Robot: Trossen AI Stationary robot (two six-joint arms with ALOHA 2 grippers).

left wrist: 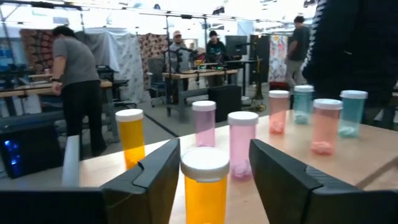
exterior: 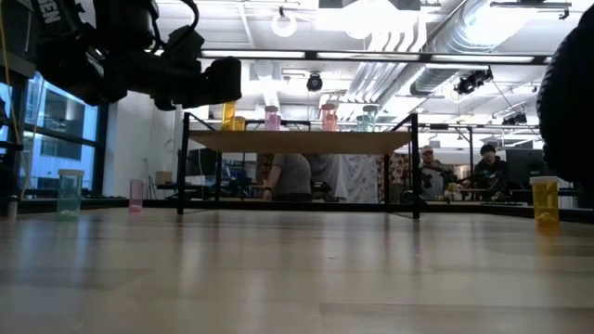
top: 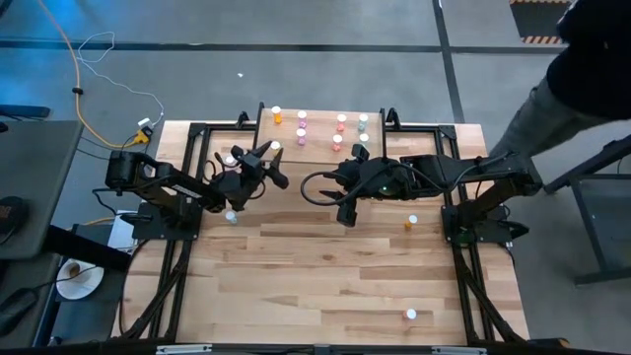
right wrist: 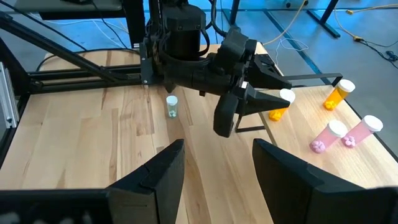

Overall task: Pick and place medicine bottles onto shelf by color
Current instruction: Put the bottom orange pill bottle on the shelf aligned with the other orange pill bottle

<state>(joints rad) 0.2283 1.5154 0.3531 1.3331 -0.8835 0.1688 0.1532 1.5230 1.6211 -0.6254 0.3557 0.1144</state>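
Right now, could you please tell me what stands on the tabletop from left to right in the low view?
teal bottle → pink bottle → shelf → orange bottle

Left tool (top: pixel 268 150) is partly open near the table's far edge; right tool (top: pixel 345 213), parted, hangs mid-table.
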